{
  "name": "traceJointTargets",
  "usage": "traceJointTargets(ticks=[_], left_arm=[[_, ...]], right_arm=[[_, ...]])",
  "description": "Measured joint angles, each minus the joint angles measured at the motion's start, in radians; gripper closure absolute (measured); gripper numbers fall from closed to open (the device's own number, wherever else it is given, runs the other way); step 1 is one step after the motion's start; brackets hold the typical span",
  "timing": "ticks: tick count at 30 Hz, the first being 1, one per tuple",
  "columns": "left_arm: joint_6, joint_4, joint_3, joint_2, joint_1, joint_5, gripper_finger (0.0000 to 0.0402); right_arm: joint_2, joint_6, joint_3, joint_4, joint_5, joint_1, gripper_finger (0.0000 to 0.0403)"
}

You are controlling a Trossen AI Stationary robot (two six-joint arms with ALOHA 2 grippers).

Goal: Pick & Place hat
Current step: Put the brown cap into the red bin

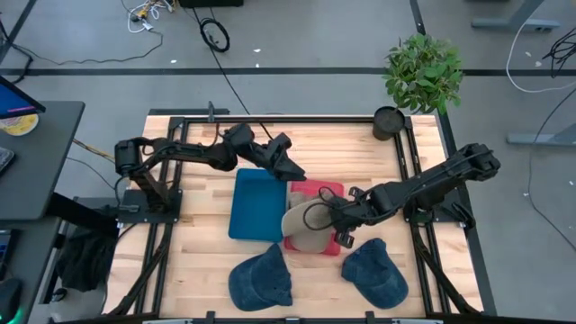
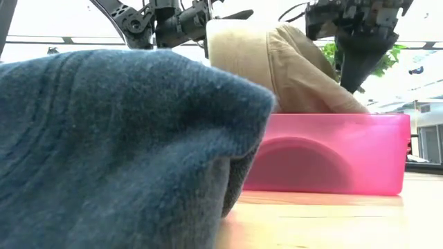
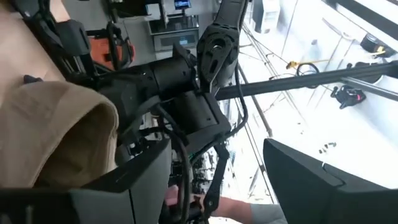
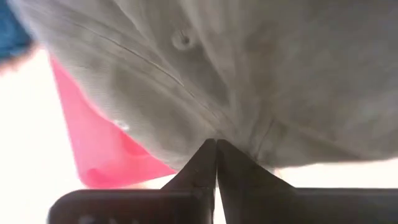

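Note:
A tan hat (image 1: pixel 304 227) is over the near left part of a pink tray (image 1: pixel 326 191); in the low view the tan hat (image 2: pixel 277 62) stands above the pink tray's wall (image 2: pixel 332 152). My right gripper (image 1: pixel 335 219) is shut on the hat from the table's right. My left gripper (image 1: pixel 292 169) is open and empty, above the far corner between the pink tray and a blue tray (image 1: pixel 256 205). In the left wrist view my left gripper (image 3: pixel 217 186) faces the tan hat (image 3: pixel 56 130) and my right arm. My right gripper has its two shut fingertips (image 4: pixel 208 163) on the cloth of the hat's crown (image 4: pixel 219 127), on a seam below a small stitched eyelet. The fingers come from the table's right, slanting down. The hat's lower part reaches the pink tray's rim (image 2: pixel 346 111); whether it rests there I cannot tell.
Two blue denim hats lie near the table's front edge, one at the left (image 1: pixel 261 279) and one at the right (image 1: pixel 373 272). The left one fills the foreground of the low view (image 2: pixel 118 145). A potted plant (image 1: pixel 421 76) stands at the far right corner.

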Motion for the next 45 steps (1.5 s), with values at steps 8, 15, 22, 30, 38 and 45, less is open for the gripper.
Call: traceJointTargets(ticks=[8,15,22,30,38,45], left_arm=[[0.028,-0.008,-0.001,-0.046,0.003,0.057,0.0143],[0.109,-0.011,-0.001,-0.113,0.02,0.061,0.0143],[0.146,-0.01,-0.001,-0.189,0.005,0.076,0.0143],[0.277,-0.01,-0.001,-0.294,-0.044,0.073,0.0143],[0.547,-0.13,-0.001,-0.449,-0.054,-0.048,0.0143],[0.619,-0.302,-0.001,-0.488,-0.054,-0.055,0.0143]], right_arm=[[-0.156,0.028,0.0,0.061,0.025,0.005,0.0379],[-0.284,-0.032,0.0,0.16,0.025,-0.01,0.0321],[-0.281,0.223,0.0,0.144,-0.182,0.002,0.021],[-0.261,0.607,-0.16,0.194,-0.359,0.017,0.0125],[-0.286,0.889,-0.502,0.907,-0.29,0.092,0.0124],[-0.287,0.909,-0.537,0.866,-0.301,0.092,0.0187]])
